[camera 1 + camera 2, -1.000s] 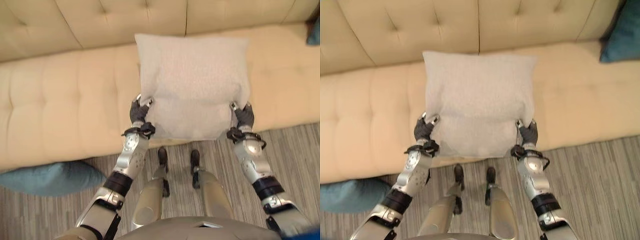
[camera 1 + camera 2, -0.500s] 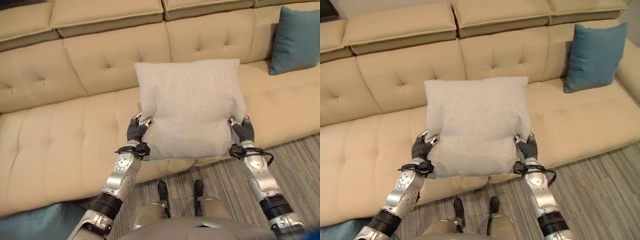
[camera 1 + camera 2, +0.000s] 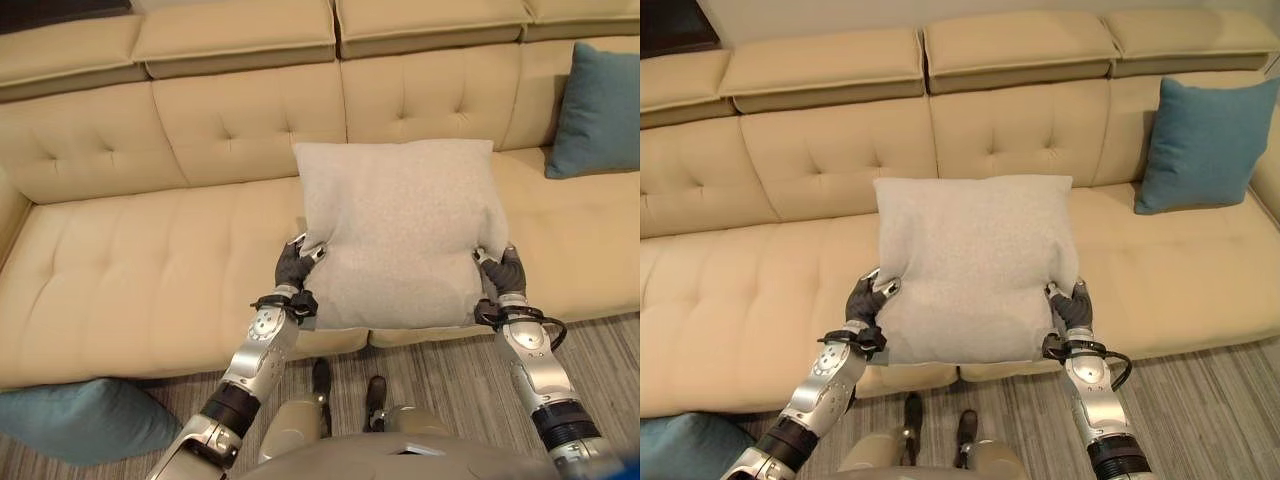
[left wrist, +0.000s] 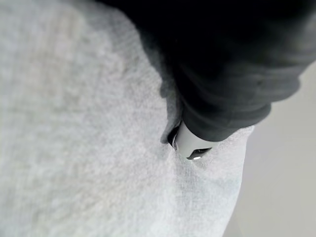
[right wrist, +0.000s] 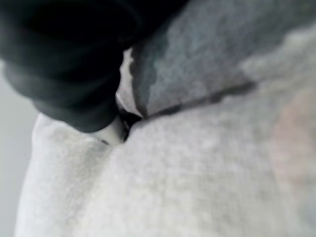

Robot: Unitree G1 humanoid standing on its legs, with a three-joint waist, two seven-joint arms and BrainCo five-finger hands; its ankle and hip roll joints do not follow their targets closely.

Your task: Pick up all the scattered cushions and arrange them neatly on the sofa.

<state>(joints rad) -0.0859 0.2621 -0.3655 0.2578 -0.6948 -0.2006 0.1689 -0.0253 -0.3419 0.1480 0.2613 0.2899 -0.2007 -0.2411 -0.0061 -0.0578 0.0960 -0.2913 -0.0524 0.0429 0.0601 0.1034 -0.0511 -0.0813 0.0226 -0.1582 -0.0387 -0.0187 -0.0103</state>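
The grey cushion [image 3: 975, 268] hangs over the sofa's [image 3: 740, 280] seat front, held up by both hands: the left hand [image 3: 866, 300] pinches its left side edge, the right hand [image 3: 1072, 307] its right side edge. A blue cushion [image 3: 1200, 145] leans on the sofa back to the right. Another blue cushion [image 3: 85, 420] lies on the striped floor [image 3: 1200, 400] at lower left, partly cut off. The cushion hides most of each hand's fingers; the wrist views show fabric bunched against a fingertip [image 4: 190, 143].
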